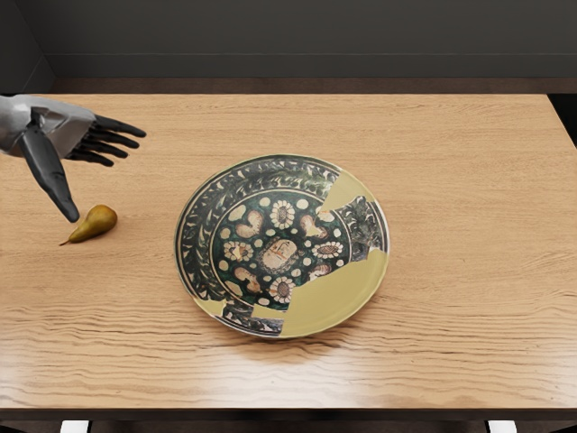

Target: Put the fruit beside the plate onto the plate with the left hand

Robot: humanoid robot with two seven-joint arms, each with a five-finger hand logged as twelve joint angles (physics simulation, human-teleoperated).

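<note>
Your left hand (61, 133) comes in over the table's left edge, toward the far corner. It holds nothing. The dark fingers (113, 137) are spread and point right across the table, and the thumb (50, 176) angles down toward the near edge. The thumb tip appears just beside the pear (94, 223), but you cannot tell from this view whether they touch.

The pear lies on its side close to the left edge, with its stem end pointing toward that edge. It is apart from the plate (193, 230), which sits near the middle of the table. The plate has dark floral patterning and plain yellow patches along its right and near rim, and nothing is on it.

The table (460, 162) is light wood with a visible grain. Behind its far edge you see a dark wall.
</note>
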